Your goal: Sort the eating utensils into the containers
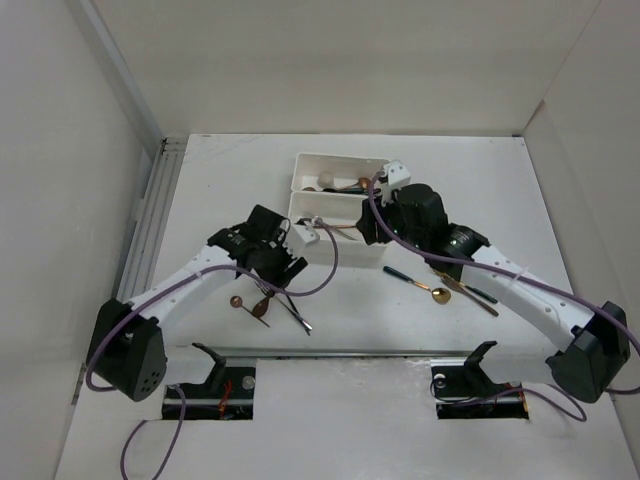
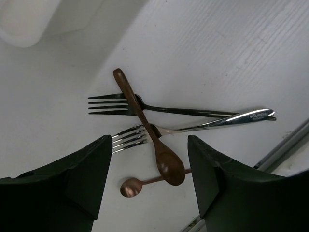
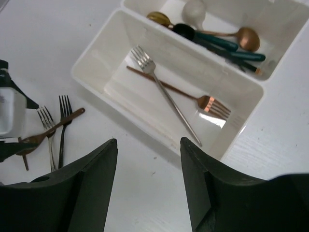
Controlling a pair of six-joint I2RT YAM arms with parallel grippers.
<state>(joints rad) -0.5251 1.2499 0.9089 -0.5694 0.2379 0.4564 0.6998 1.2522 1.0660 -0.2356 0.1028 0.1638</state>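
Jaws apart and empty on both: left arm low over forks, right arm above nearer tray.

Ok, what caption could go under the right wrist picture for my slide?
Open right fingers hover near a white tray where a silver fork and a copper fork lie crossed.

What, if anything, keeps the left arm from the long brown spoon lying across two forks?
Probably nothing, so yes. The left gripper hangs open above the brown spoon, which lies on top of the black metal fork and the silver metal fork; nothing covers it.
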